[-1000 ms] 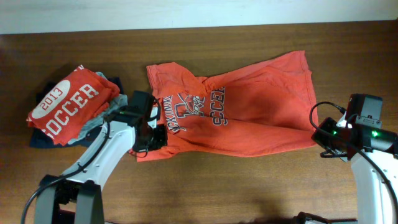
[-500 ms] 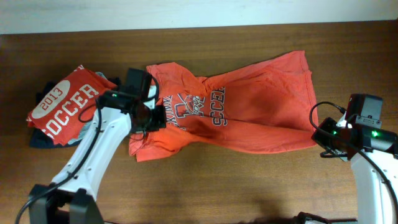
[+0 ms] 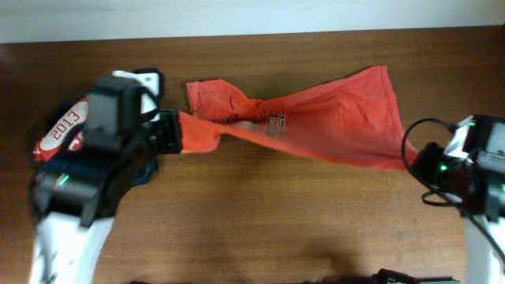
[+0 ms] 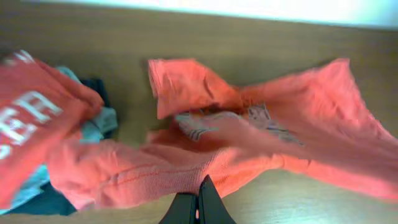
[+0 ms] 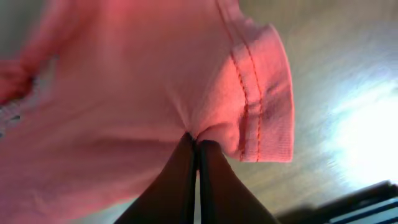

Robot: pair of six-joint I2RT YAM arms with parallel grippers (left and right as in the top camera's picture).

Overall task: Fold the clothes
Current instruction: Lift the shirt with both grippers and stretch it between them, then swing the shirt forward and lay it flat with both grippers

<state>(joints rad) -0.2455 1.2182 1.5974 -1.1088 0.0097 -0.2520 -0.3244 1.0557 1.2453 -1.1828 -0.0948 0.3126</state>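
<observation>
The clothes, one orange-red T-shirt point(image 3: 339, 118), hang stretched in a band across the table between my two grippers, with the chest print crumpled near the middle. My left gripper point(image 3: 170, 134) is shut on the shirt's left end, raised above the table. In the left wrist view the left gripper point(image 4: 200, 182) pinches a fold of the shirt point(image 4: 298, 124). My right gripper point(image 3: 413, 162) is shut on the right end. In the right wrist view the right gripper point(image 5: 198, 140) clamps the shirt point(image 5: 124, 81) just beside a stitched hem.
A stack of folded garments topped by a red "2013 SOCCER" shirt point(image 3: 61, 126) lies at the left, partly under my left arm. Its grey and navy layers point(image 4: 93, 127) show in the left wrist view. The table's far edge point(image 3: 316, 31) meets a white wall.
My left arm has risen and swung left, pulling the shirt's lower left edge up. The shirt went from lying flat to hanging taut. The right gripper has lifted slightly.
</observation>
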